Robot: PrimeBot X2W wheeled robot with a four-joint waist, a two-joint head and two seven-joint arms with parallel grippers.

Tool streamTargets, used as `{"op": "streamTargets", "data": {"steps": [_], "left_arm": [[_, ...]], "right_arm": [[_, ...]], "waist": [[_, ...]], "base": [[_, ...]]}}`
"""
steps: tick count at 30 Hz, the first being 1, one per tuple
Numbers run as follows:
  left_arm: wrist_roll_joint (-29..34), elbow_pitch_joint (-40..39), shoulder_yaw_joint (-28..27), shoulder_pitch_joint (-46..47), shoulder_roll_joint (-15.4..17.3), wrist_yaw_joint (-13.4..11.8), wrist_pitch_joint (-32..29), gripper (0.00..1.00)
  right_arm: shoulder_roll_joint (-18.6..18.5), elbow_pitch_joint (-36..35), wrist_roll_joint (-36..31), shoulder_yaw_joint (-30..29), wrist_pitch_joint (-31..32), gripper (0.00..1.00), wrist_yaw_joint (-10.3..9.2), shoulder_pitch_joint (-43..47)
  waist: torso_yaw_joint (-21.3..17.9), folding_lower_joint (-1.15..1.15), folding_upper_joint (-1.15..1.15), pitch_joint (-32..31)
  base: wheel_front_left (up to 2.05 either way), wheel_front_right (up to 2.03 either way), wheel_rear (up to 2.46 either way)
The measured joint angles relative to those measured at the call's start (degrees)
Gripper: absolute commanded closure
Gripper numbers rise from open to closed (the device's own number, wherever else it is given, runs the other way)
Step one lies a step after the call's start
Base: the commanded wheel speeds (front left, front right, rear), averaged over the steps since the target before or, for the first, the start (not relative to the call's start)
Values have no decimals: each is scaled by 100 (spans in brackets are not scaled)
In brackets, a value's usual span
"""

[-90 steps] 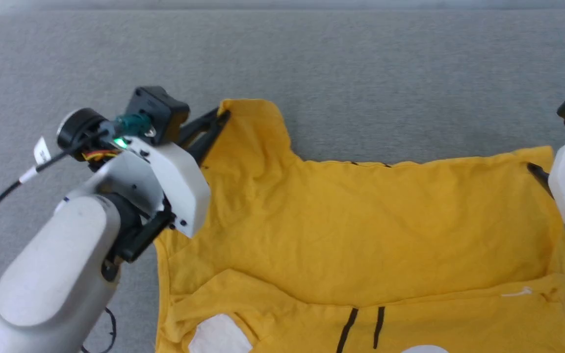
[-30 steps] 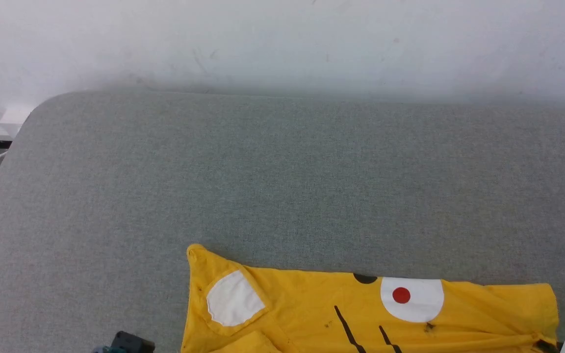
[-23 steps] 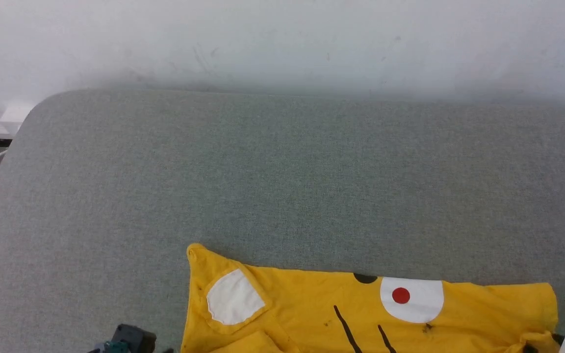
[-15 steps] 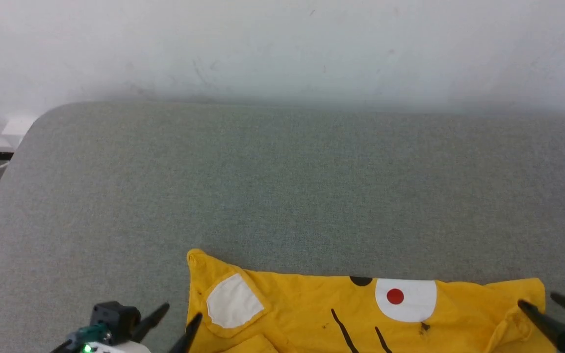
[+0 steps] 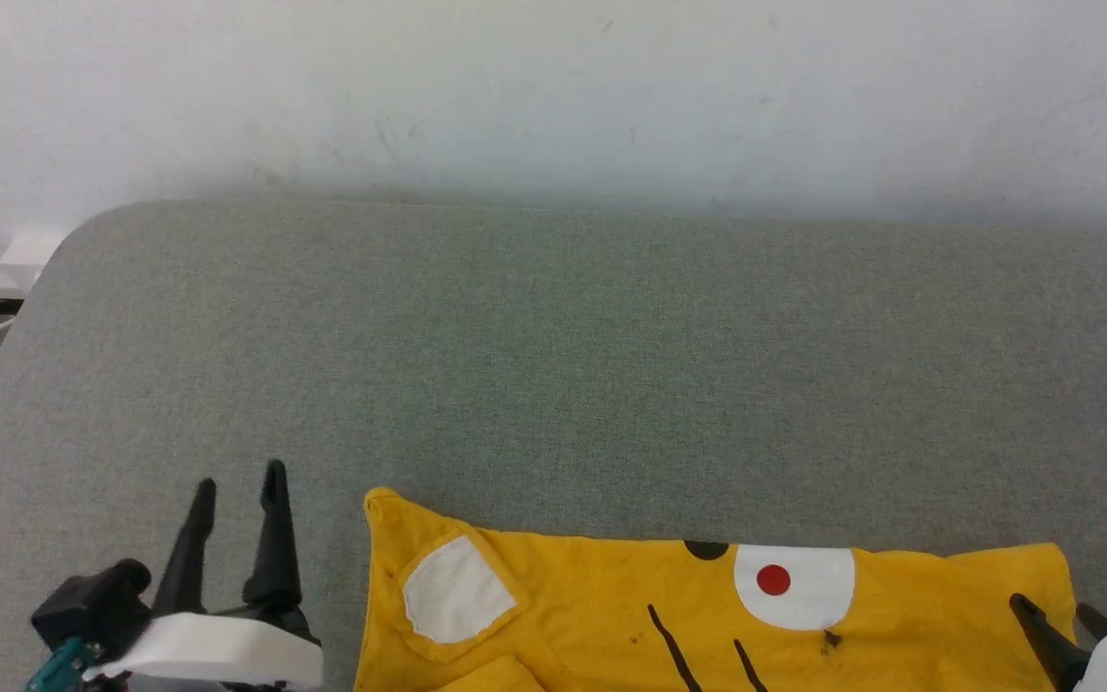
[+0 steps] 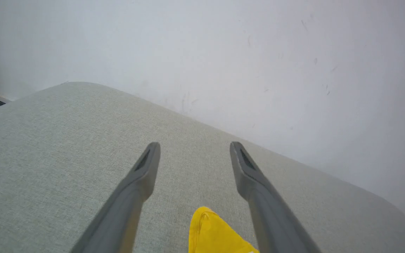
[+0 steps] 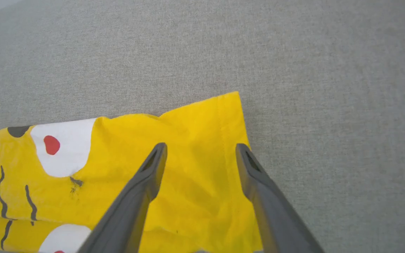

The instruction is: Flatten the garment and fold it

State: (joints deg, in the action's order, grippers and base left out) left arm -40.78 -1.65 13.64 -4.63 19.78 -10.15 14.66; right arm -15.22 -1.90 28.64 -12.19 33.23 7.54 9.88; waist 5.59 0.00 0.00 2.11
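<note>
Bare indoor test space — grey cloth-covered table [image 5: 553,336], scuffed white wall [image 5: 553,96] behind

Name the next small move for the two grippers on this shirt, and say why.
Probably lower the right gripper and close it on the garment's right edge. Both grippers are open. The right one hovers with that hem between its fingers, while the left gripper stands beside the garment's left corner over the bare grey surface, holding nothing.
</note>
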Motion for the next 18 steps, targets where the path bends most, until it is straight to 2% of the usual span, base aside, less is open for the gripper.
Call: {"op": "streamTargets", "data": {"steps": [3, 6, 8, 11, 18], "left_arm": [[639, -152, -617, -9, -441, 9, 2, 0], [1521, -245, -924, -87, -670, 114, 7, 0], [1875, -274, -1028, -137, -870, 258, 7, 0], [2206, -252, -1157, -148, -1107, 475, 7, 0], [2680, -199, -1424, -147, -1347, 891, 7, 0]], "right_arm": [[445, 232, -411, -323, -93, 0, 0, 5], [713, 482, -817, -626, -214, 0, 0, 3], [840, 649, -1027, -762, -266, 0, 0, -3], [910, 922, -1227, -816, -276, 0, 0, -17], [940, 1336, -1198, -842, -431, 0, 1, -221]], "waist": [[27, 0, 0, 54], [72, 0, 0, 101], [103, 0, 0, 134], [142, 0, 0, 186], [211, -1, 0, 337]], "base": [[0, 0, 0], [0, 0, 0], [0, 0, 0], [0, 0, 0], [0, 0, 0]]}}
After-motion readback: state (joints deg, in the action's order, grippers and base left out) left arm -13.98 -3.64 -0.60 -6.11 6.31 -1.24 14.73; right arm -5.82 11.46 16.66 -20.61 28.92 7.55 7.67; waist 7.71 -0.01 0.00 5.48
